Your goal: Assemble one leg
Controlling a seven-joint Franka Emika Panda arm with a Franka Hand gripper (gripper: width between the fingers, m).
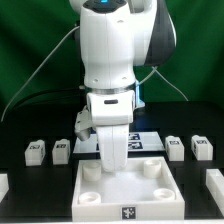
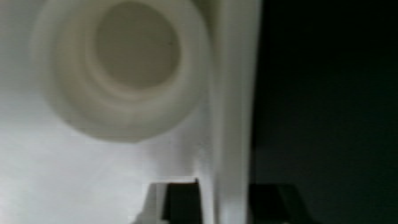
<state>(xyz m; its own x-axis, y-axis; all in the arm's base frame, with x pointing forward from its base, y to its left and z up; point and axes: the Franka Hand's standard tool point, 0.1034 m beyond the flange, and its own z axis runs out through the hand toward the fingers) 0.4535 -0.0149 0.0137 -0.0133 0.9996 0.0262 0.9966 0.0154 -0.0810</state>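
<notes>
The gripper (image 1: 113,160) hung straight down from the white arm (image 1: 110,60), its tips low over the back edge of the large white square tray (image 1: 125,202). Whether it was clenched on anything or released I could not tell: in the exterior view the fingers merged with the white parts around them, and the wrist view showed only two dark, blurred fingertips (image 2: 173,205). Close before the wrist camera lay one round socket (image 2: 116,70) of the tray, and beside it ran a pale straight edge, perhaps the tray's wall, with the black table (image 2: 329,100) beyond it.

The tray lay flat on the table, a round socket in each corner and a small tag on its front wall. A leg (image 1: 62,150) stood on the table just to the exterior view's left of the gripper, apart from the tray, its tag showing. A second leg (image 1: 37,151) stood just beside it, further to that side. On the exterior view's right, a third leg (image 1: 175,147) and a fourth leg (image 1: 200,148) stood near each other, well apart from the gripper. The marker board (image 1: 150,138) lay flat behind the tray, partly hidden by the arm
</notes>
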